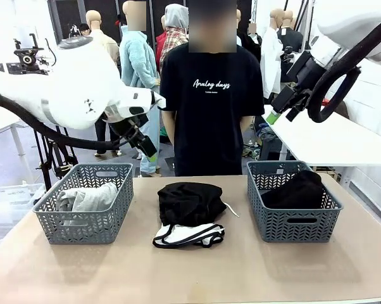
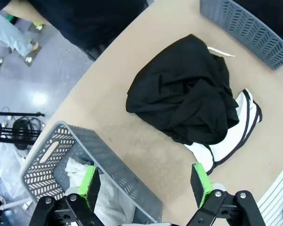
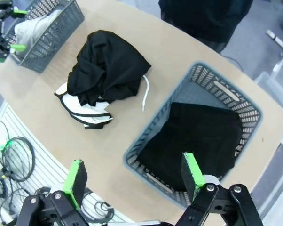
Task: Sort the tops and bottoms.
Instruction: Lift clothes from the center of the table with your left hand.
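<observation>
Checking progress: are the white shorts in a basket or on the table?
On the table: the white shorts lie on its top, partly under a crumpled black garment.

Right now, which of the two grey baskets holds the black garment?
The basket on the robot's right: a black garment fills it, while the left basket holds a light grey top.

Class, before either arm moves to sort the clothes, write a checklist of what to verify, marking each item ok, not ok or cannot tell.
1. Left end effector open, empty: ok.
2. Right end effector open, empty: ok.
3. Grey top in left basket: ok.
4. Black garment in right basket: ok.
5. Table cleared of clothes: not ok; black bottoms lie on white shorts between the baskets.
</observation>
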`<state>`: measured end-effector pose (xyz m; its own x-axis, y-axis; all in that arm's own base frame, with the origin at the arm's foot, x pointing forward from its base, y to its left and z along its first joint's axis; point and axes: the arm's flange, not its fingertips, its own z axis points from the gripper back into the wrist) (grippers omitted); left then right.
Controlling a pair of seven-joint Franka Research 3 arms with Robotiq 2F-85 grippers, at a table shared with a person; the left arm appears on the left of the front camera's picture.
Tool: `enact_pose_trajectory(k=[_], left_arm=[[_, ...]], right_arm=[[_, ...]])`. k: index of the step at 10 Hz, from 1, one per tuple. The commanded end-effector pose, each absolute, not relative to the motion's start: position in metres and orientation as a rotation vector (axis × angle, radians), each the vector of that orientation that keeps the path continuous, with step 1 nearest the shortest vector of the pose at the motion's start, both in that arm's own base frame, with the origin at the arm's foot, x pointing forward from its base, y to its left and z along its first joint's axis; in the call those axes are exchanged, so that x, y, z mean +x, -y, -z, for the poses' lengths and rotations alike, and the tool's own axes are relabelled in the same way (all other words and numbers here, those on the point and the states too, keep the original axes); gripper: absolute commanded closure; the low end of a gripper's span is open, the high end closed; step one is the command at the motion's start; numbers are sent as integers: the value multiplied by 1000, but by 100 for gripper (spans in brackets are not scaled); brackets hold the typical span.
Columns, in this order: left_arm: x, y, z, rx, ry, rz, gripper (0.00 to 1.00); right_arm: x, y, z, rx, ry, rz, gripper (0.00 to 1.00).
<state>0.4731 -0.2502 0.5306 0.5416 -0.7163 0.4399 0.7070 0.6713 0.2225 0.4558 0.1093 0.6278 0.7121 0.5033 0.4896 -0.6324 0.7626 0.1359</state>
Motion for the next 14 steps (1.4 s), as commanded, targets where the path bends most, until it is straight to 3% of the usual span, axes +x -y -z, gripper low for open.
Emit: enact_pose_trajectory(k=[1, 5, 7, 10, 14], left_arm=[[467, 245, -538, 2, 552, 852, 0], [471, 252, -535, 17, 540, 842, 0], [476, 295, -522, 93, 539, 903, 0], [532, 391, -494, 161, 483, 943, 0], [601, 420, -471, 88, 530, 604, 0]], right_arm=[[453, -110, -623, 292, 449, -629, 0], [453, -110, -623, 292, 449, -629, 0], [453, -110, -623, 292, 449, -629, 0], [453, -110, -623, 292, 449, -629, 0], [453, -110, -623, 292, 449, -629, 0]])
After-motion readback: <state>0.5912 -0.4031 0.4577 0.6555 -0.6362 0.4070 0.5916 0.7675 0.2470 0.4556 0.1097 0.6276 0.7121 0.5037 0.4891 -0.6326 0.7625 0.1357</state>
